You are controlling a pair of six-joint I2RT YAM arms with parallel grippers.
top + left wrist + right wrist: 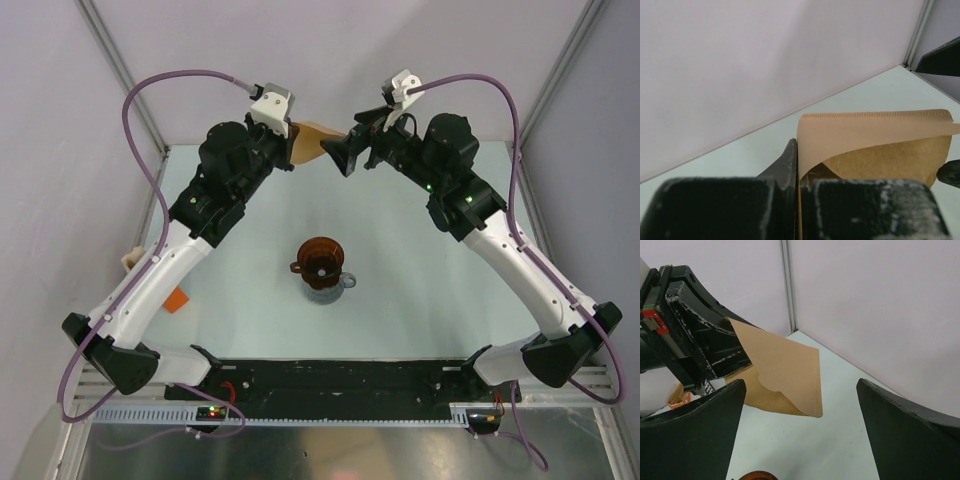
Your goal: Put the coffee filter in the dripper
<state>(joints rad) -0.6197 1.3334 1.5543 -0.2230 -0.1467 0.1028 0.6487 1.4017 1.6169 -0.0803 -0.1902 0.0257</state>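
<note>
Top external view: the coffee filter (312,140) is clamped by the left claw (295,148), faced at 3 o'clock by the wide-open right claw (342,156), with the dripper (322,257) at 6 o'clock.

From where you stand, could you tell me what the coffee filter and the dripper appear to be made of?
The coffee filter looks like thin unbleached paper: matte tan, crimped seam along one edge, one layer curling open. The dripper seems translucent reddish-brown plastic, smooth; tinted glass cannot be excluded.
</note>
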